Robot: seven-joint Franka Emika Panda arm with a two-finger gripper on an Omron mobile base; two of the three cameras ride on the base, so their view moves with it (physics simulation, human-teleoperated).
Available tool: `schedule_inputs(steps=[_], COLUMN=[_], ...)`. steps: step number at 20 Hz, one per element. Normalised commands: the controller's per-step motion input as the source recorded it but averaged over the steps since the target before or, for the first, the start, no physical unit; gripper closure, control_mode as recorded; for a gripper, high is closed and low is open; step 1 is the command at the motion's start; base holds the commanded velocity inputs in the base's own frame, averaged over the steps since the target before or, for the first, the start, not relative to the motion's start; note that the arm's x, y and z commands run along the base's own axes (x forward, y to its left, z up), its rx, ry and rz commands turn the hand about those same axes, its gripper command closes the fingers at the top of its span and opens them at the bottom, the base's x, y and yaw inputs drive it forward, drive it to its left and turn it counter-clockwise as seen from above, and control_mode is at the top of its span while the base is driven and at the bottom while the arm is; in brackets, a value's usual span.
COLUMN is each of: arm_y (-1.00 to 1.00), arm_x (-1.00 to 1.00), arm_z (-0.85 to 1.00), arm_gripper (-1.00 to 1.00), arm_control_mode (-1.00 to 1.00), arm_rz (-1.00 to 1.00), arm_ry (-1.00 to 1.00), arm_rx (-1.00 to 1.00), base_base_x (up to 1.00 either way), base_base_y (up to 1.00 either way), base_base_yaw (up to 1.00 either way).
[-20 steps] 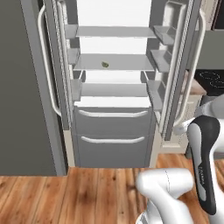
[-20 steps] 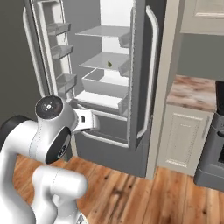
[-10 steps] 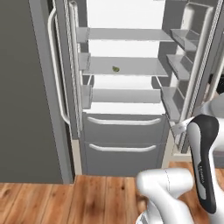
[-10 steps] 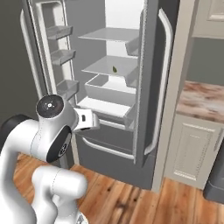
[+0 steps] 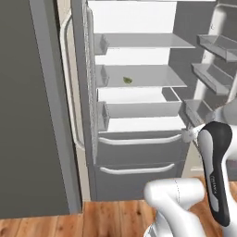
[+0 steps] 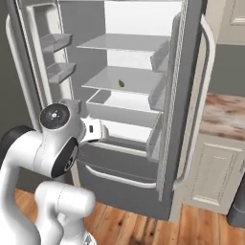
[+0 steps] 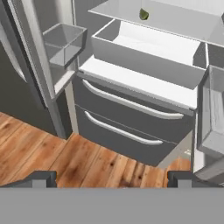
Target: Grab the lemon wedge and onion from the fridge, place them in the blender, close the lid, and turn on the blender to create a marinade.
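The base has rolled closer to the open fridge (image 5: pixel 139 152) over the last second, so its white interior now looms larger in both base views (the shelves themselves have not moved); reaching in looks nearly feasible. The lemon wedge (image 5: pixel 127 80), a tiny yellow-green piece, lies alone on the middle clear shelf (image 5: pixel 152 82), above the drawer. The gripper (image 7: pixel 113 177) hangs low, fingers spread wide, holding nothing.

Left base view: from behind-left, faces the open fridge (image 5: pixel 139 106), interior centre-right of frame. Right base view: from behind-right, same shelves upper centre. Hand view: closer, angled down at drawers and wood floor (image 7: pixel 65 162).
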Motion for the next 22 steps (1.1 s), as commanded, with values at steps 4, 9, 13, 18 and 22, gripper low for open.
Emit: schedule_inputs(steps=[4,9,13,18,22], arm_y=[0.00,0.00,0.00,0.00,0.00], arm_x=[0.00,0.00,0.00,0.00,0.00], arm_z=[0.00,0.00,0.00,0.00,0.00], arm_gripper=[-1.00,-1.00,-1.00,-1.00,-1.00], arm_control_mode=[1.00,1.00,1.00,1.00,1.00], arm_rz=[0.00,0.00,0.00,0.00,0.00], arm_ry=[0.00,0.00,0.00,0.00,0.00], arm_rx=[0.00,0.00,0.00,0.00,0.00], base_base_x=[0.69,0.43,0.03,0.31,0.56], base_base_y=[0.75,0.07,-0.13,-0.04,0.00], base_base_yaw=[-0.26,-0.25,-0.04,-0.12,-0.16])
